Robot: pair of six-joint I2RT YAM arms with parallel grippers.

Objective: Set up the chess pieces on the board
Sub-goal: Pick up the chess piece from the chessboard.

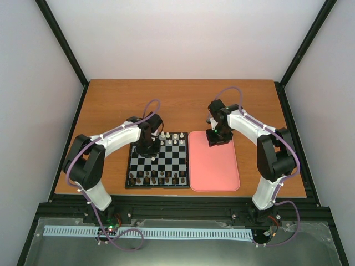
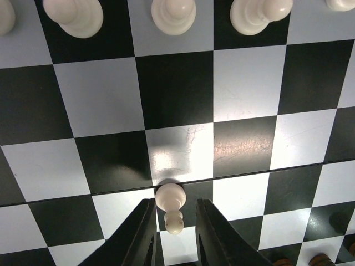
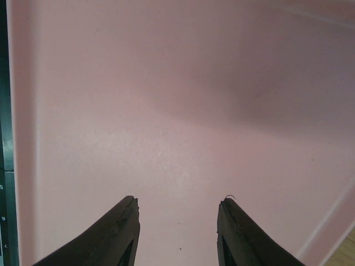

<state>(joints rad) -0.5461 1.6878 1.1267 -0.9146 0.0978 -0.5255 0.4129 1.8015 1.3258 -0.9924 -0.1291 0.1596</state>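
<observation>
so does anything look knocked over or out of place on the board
Nothing looks toppled or damaged. The one piece off its row is a white pawn standing between the fingers of the left gripper, on the middle rows of the board. The white pieces beyond it stand upright.

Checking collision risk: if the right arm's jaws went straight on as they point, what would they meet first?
The bare floor of the pink tray; nothing shows between it and the open jaws, though the gap is hard to judge.
</observation>
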